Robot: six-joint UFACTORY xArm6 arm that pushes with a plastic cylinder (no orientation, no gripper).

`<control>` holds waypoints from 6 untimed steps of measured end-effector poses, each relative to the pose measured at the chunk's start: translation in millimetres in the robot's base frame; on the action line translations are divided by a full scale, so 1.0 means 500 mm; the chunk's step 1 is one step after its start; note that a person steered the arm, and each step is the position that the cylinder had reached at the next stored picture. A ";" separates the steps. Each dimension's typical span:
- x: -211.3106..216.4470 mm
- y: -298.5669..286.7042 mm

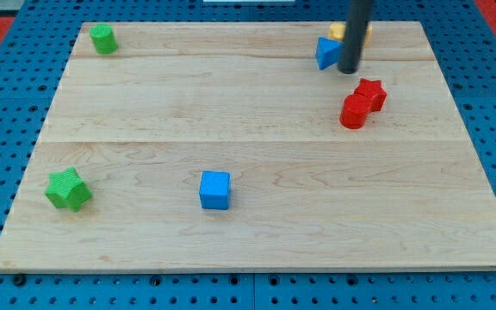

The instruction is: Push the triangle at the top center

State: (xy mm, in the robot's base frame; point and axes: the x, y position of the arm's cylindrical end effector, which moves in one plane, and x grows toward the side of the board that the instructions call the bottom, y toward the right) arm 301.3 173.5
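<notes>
near the view's bottom sit the blue cube point(215, 189) and green star point(68, 189) on the table point(257, 241). further up, a red cylinder point(353, 112) and red star point(371, 91) touch. at the top, right of centre, the blue triangle point(326, 52) lies just left of my tip point(349, 70), touching it; a yellow block point(341, 32) hides behind. the tool is a bare rod, holding nothing. a leftward push looks needed. green cylinder point(102, 39) far left.

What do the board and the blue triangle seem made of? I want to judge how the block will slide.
The pale wooden board looks like smooth planks: grain and seams show. The small blue triangle block, touching my tip, looks like matte plastic, possibly printed; uncertain.
</notes>
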 end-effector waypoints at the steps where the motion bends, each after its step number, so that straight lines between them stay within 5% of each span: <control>1: -0.058 0.045; 3: -0.032 -0.255; 4: -0.001 -0.317; 6: -0.126 -0.371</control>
